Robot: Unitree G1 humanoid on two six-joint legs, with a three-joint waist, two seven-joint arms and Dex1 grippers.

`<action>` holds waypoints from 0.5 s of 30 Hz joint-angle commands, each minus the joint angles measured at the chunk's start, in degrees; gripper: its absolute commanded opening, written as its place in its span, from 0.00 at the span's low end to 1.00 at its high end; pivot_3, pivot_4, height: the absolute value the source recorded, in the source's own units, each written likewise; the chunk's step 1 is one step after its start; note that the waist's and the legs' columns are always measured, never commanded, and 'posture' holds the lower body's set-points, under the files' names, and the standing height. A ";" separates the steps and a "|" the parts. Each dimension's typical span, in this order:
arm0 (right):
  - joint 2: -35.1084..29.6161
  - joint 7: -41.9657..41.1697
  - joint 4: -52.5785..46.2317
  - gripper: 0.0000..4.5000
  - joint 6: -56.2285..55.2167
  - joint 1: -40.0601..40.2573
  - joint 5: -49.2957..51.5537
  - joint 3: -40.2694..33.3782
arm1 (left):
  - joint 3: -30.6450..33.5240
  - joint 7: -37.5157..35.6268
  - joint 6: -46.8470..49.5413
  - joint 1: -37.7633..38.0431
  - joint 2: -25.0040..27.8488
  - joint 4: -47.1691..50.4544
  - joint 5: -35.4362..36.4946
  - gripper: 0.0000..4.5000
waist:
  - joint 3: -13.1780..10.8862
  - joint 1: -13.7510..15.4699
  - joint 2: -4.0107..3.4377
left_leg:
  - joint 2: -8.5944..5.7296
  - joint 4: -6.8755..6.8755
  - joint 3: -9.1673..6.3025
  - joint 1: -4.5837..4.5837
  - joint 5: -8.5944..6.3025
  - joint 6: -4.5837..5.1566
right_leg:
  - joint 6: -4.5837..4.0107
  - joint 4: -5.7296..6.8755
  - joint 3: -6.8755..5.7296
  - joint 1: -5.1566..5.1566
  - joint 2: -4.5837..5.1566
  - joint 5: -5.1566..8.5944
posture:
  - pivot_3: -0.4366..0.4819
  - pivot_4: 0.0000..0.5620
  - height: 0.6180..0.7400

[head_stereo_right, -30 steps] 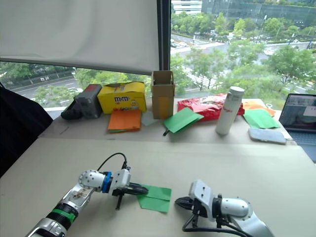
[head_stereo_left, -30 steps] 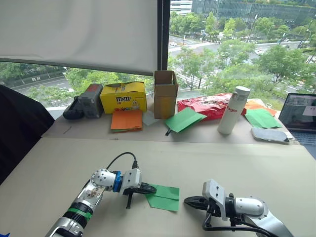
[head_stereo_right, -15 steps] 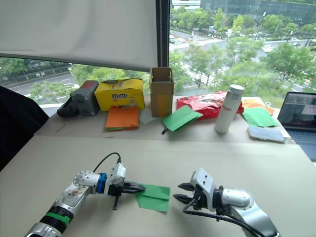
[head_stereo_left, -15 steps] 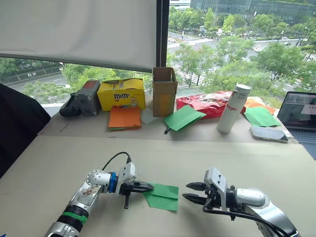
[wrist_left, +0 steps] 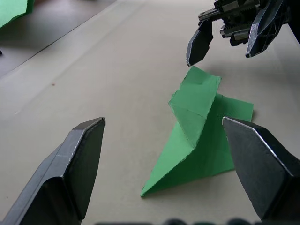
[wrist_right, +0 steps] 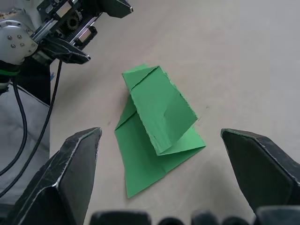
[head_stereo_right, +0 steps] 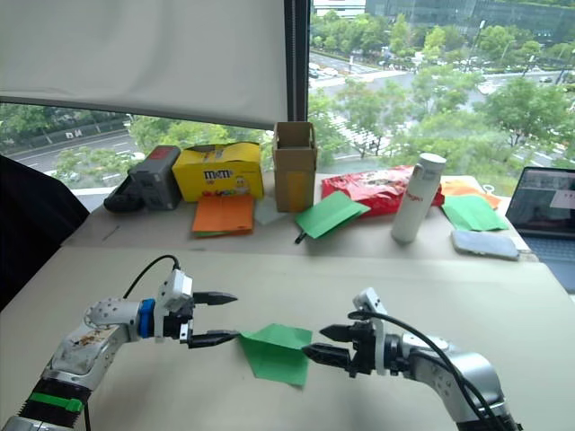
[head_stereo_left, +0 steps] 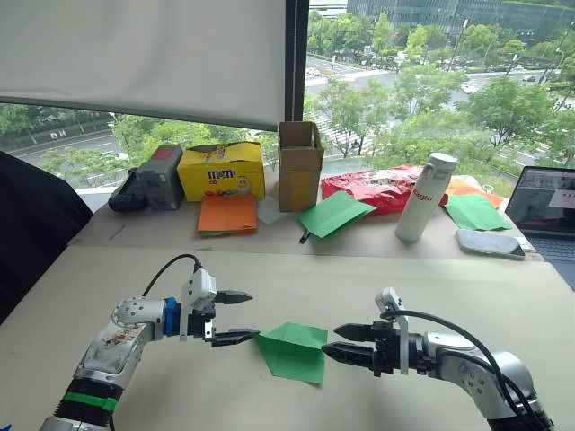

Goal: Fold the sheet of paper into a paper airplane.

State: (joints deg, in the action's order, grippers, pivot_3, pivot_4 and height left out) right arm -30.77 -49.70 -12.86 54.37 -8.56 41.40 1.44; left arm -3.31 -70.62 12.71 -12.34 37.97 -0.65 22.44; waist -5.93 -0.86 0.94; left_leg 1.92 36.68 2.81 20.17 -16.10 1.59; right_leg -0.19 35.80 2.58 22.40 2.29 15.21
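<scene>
Fingers spread either side of the sheet of paper [head_stereo_left: 293,350], tip toward the robot.

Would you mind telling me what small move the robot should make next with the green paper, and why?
Probably bring the right pincer in to press the raised flap flat. The green paper lies partly folded on the table, one flap standing up unpressed. Both pincers are open and apart from the paper, the left pincer on one side of it and the right on the other.
</scene>
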 commanded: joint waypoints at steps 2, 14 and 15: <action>1.58 -1.36 0.35 1.00 2.41 -2.10 3.35 0.38 | 0.43 0.89 -1.39 1.58 0.36 2.32 -0.71 0.92 | -0.01 0.05 -0.03 | 0.00 0.00 -0.02 0.02 0.00 0.00 | 0.00 -0.02 -0.02 0.02 0.01 0.00 | 0.48 0.27 1.00; 2.26 -6.33 0.99 0.20 0.12 -4.99 2.92 3.37 | 1.07 1.76 -2.14 -0.02 -1.31 -1.68 -0.88 0.92 | -0.02 0.11 -0.04 | -0.04 0.00 -0.03 0.04 0.00 0.00 | 0.00 -0.05 -0.06 0.01 0.07 0.00 | 0.48 0.27 1.00; 2.16 -6.92 0.52 0.13 -0.96 -6.16 2.60 3.18 | 1.81 2.05 -0.58 -0.62 -1.85 -1.68 0.63 0.92 | -0.03 0.09 -0.03 | -0.04 0.00 -0.03 0.03 0.00 0.00 | 0.00 -0.05 -0.06 0.01 0.08 0.00 | 0.48 0.27 1.00</action>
State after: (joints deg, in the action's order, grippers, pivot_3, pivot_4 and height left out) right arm -28.33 -54.82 -10.02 56.03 -12.86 43.90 4.98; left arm -3.19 -68.95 11.24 -11.54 36.49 -2.66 20.75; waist -5.96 -0.77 0.90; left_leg 1.88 36.68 2.78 20.20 -16.10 1.59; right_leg -0.19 35.76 2.50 22.42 2.36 15.21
